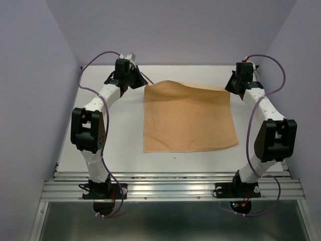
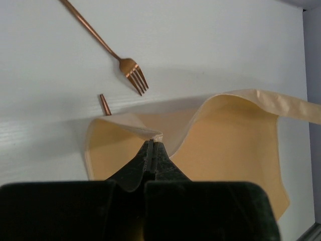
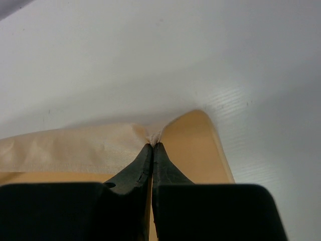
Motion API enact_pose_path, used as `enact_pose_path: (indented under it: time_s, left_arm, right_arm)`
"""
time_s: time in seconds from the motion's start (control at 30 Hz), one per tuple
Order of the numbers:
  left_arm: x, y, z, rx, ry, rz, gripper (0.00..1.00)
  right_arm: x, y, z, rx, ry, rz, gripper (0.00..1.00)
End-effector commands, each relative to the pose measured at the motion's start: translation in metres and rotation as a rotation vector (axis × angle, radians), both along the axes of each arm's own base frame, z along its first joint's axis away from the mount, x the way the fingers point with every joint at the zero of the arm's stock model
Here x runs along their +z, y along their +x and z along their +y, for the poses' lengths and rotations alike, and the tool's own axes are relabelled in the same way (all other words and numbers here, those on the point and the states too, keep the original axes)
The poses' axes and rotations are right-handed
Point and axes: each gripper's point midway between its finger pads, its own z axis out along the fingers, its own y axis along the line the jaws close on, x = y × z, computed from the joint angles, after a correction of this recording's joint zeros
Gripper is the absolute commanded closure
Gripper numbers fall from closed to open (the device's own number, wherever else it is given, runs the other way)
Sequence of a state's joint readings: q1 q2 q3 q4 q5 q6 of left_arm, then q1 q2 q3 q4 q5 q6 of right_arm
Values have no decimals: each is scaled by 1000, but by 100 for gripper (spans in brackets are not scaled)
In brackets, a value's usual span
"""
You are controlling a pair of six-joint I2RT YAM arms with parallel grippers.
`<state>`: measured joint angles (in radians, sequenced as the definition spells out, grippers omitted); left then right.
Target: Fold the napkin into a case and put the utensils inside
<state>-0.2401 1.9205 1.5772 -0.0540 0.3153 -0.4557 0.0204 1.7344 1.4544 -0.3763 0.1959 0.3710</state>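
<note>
Now | left hand (image 2: 153,144) pinched fully closed on napkin (image 1: 188,118) upper-left corner | right hand (image 3: 152,146) pinched closed on its upper-right corner | napkin spread mid-frame on surface (image 1: 125,145), top edge raised | fork (image 2: 133,70) upper left of left wrist view, near napkin, apart

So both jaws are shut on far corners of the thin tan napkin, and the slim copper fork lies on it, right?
Not on it: the left wrist view shows the slim copper fork lying on the white table beyond the thin tan napkin. Both jaws are shut on its far corners.
</note>
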Motion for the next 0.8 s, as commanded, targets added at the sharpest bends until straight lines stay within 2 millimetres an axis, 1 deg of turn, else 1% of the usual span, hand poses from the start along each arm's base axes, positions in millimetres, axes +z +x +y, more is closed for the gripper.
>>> enact_pose_path:
  time_s: [0.0,0.03,0.07,0.1,0.13,0.17,0.23,0.27,0.3,0.33,0.37,0.4,0.43,0.47,0.5,0.57,0.63,0.67,0.77]
  left_arm:
    - [53,-34,3,-47,-21,-101,100]
    - [50,-41,4,-48,-23,-91,100]
    - [44,-53,5,-57,-25,-74,100]
    - [40,-59,7,-60,-22,-64,100]
    - [36,-65,9,-58,-17,-56,100]
    - [29,-78,12,-58,-12,-37,100]
    - [22,-91,14,-63,-16,-18,100]
    - [17,-105,13,-74,-23,-2,100]
    - [13,-111,14,-78,-22,7,100]
    - [6,-123,15,-82,-20,23,100]
    - [3,-129,14,-84,-22,31,100]
    - [0,-136,14,-91,-23,41,100]
    - [-8,-146,15,-99,-26,60,100]
    - [-11,-152,14,-102,-27,69,100]
    - [-15,-157,12,-107,-28,81,100]
    - [-21,-169,13,-113,-28,98,100]
    - [-22,-178,11,-126,-30,104,100]
    - [-27,-184,11,-131,-29,118,100]
    - [-26,-195,9,-142,-20,127,100]
  right_arm:
    - [15,-33,1,-11,26,-11,99]
    - [0,-46,2,-8,28,26,99]
    - [3,-56,3,-12,37,28,99]
    - [-12,-68,2,-14,36,68,99]
    - [-15,-76,1,-21,34,80,99]
    - [-14,-86,-1,-35,29,85,99]
    - [-20,-100,-4,-48,22,107,99]
    - [-26,-113,-8,-67,23,129,99]
    - [-27,-119,-10,-79,19,134,99]
    - [-29,-124,-11,-85,17,141,99]
    - [-39,-136,-12,-100,22,174,99]
    - [-36,-141,-13,-111,20,166,99]
    - [-38,-147,-13,-115,24,173,99]
    - [-39,-151,-14,-121,26,176,99]
    - [-40,-160,-15,-132,26,178,99]
    - [-41,-167,-16,-143,25,184,99]
    - [-41,-174,-17,-152,20,188,99]
    - [-40,-176,-18,-155,21,192,99]
    - [-43,-185,-16,-171,39,215,99]
